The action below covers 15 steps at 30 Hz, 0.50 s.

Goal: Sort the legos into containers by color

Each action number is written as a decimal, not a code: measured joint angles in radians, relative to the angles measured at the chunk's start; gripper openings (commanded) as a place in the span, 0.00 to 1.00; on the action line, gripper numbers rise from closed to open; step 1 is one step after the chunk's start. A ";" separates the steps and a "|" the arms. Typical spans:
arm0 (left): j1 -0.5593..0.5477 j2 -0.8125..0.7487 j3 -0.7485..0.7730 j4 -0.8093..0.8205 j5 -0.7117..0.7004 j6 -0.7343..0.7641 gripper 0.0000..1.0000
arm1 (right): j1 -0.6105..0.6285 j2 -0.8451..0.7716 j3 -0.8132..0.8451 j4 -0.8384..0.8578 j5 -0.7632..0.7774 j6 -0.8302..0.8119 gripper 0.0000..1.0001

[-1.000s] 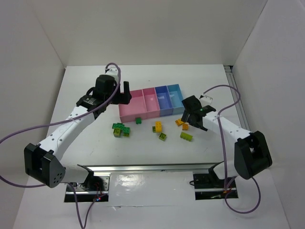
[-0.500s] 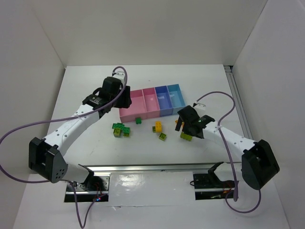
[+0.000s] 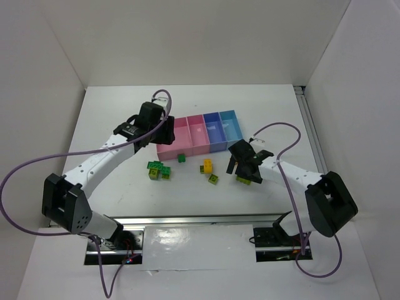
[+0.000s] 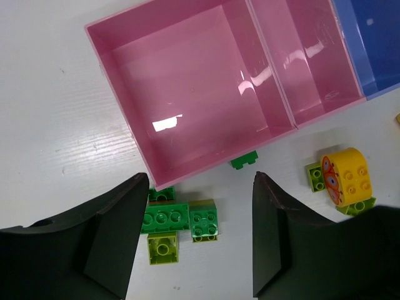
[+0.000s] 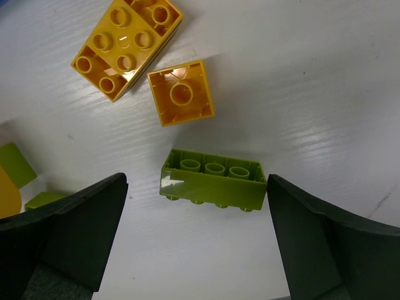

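The loose legos lie on the white counter [image 3: 125, 187] between the arm bases and the bins. None has been sorted yet.

At the 4 o'clock end of the scatter, the right jaws are spread wide and empty, low over a lime green brick [image 5: 212, 180]. It lies hollow side up with its long axis running from one finger [image 5: 81, 231] to the other, and neither finger touches it. The wide opening looks chosen to take the brick by its short ends. At 12 o'clock from it, just beside, is a small orange brick [image 5: 181, 94], also hollow side up. A larger orange brick [image 5: 127, 44] lies studs up at 11 o'clock. Both are close enough that a careless closing could nudge them.

Further left, a yellow piece [image 3: 207, 165] sits with small lime bricks around it, near the middle of the scatter.

The left jaws are also spread and hold nothing. They hang above a green cluster [image 4: 178, 222] of dark and lime bricks pressed together. That position probably lines them up for a pick there. A single dark green brick [image 4: 244, 161] lies at 1 o'clock from the cluster, against the outside of the bin wall.

Farthest away, at 12 o'clock, the containers [image 3: 178, 152] stand joined in a row. From left to right they are a wide pink bin [image 4: 200, 87], a narrower pink bin and two blue bins. No brick shows in any of them. Their open tops face up, so bricks can be dropped in from above.
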 measured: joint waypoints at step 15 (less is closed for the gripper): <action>0.000 0.061 0.035 -0.001 0.000 0.000 0.71 | -0.024 0.028 -0.064 0.074 -0.002 0.027 0.61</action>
